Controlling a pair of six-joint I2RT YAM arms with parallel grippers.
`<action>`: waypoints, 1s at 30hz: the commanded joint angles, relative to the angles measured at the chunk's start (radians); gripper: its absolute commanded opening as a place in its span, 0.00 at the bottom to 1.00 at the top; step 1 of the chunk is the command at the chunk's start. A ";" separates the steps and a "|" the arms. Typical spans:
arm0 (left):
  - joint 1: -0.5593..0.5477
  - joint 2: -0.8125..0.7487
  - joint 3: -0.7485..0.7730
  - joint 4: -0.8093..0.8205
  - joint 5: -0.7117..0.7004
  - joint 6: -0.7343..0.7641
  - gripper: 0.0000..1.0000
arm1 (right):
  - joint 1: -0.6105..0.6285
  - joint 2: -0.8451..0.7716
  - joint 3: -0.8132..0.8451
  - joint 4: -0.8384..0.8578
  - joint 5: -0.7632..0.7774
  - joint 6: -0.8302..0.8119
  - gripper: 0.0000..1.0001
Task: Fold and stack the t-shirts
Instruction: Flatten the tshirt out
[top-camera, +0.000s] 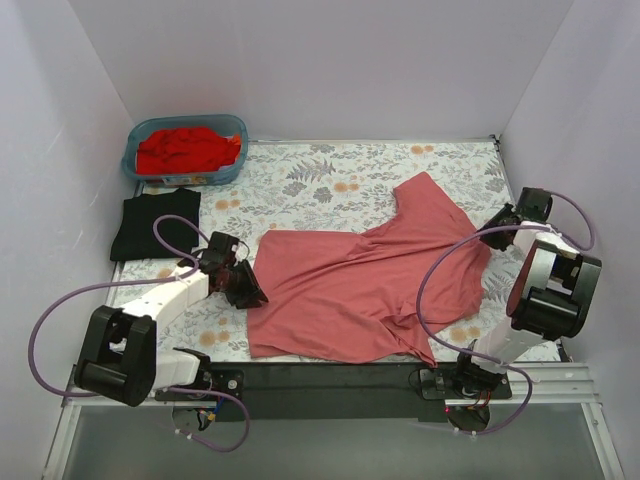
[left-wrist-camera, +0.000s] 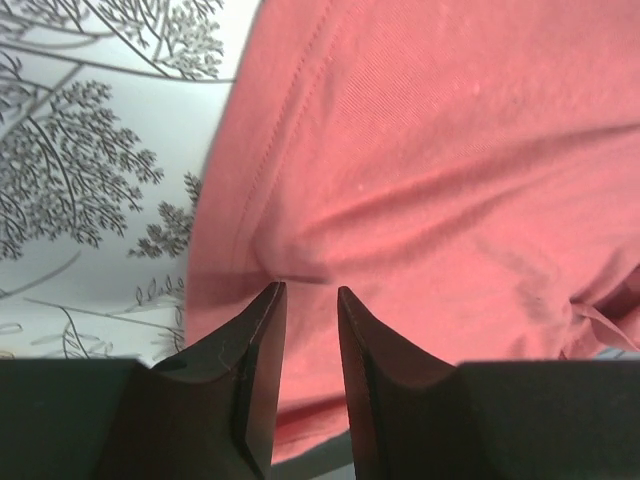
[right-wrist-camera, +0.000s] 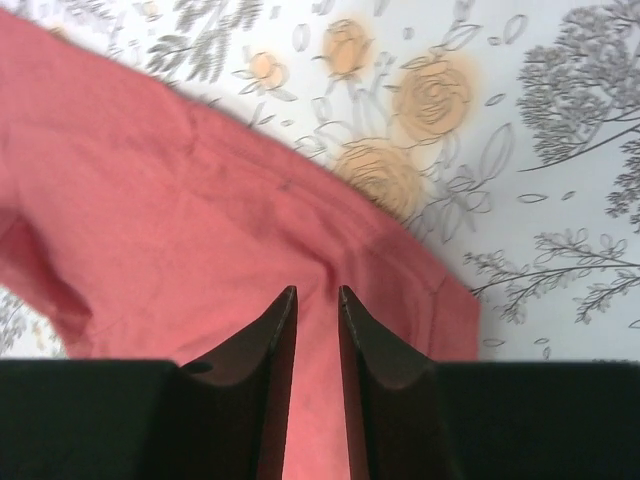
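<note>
Found salmon-pink t-shirt (top-camera: 360, 280) spread rumpled across floral table (top-camera: 300, 175). Noted left pincer (left-wrist-camera: 310, 292) open over its left edge, right pincer (right-wrist-camera: 317, 292) open over its right edge. Observed black t-shirt (top-camera: 155, 225) folded far left, red t-shirts (top-camera: 185, 150) in blue bin (top-camera: 233, 128)

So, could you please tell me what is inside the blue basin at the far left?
The blue basin holds a heap of crumpled red cloth; how many shirts, and the basin's floor, are hidden.

Pink t-shirt (top-camera: 350, 290) spread rumpled, black t-shirt (top-camera: 155, 226) folded
</note>
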 joint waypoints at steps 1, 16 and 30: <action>0.005 -0.062 0.009 -0.034 0.054 -0.012 0.27 | 0.032 -0.091 -0.001 -0.008 -0.068 -0.057 0.30; 0.046 0.283 0.363 0.112 -0.221 0.111 0.66 | 0.433 -0.061 0.007 0.053 -0.282 -0.200 0.34; 0.035 0.521 0.446 0.156 -0.101 0.178 0.61 | 0.467 0.073 0.018 0.061 -0.249 -0.228 0.34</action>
